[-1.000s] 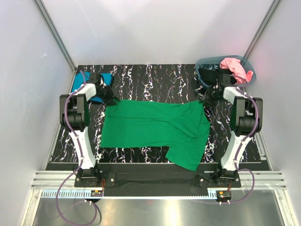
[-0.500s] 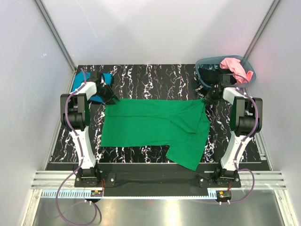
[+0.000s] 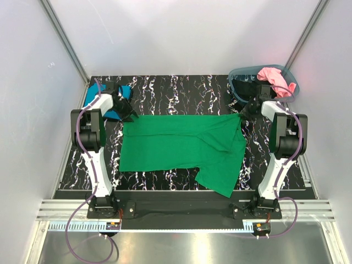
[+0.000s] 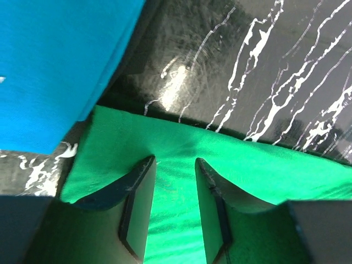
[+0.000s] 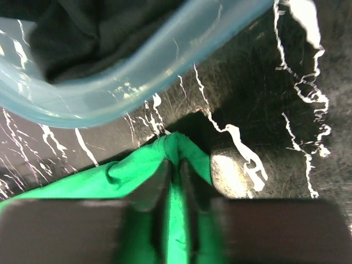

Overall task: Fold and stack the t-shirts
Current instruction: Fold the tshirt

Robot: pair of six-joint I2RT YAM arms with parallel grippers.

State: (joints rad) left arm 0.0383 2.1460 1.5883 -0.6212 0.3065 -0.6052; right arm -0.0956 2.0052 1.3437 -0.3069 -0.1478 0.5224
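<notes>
I see the green t-shirt [image 3: 181,146] spread over the middle of the black marbled table [image 3: 181,93] in the top view. Its upper edge runs as an almost straight line between the two grippers. The cloth is bright green and mostly flat. A diagonal fold crosses the right half, and one flap hangs toward the lower right, reaching close to the bottom edge of the table.

The left gripper [image 3: 127,114] is at the upper left corner of this shirt. In the left wrist view its fingers [image 4: 137,203] stand a little apart with green cloth in the gap, and I cannot tell whether they really pinch it. The right gripper [image 3: 246,111] is at the upper right corner. In the right wrist view, which is blurred near the fingers, they seem closed on a raised ridge of the green cloth.

The teal t-shirt [image 3: 122,93] lies at the upper left of the table, just beside the left gripper. At the upper right stands the grey-blue basket [image 3: 242,74], with the black t-shirt [image 3: 245,88] inside and the pink t-shirt [image 3: 273,78] over its right rim.
</notes>
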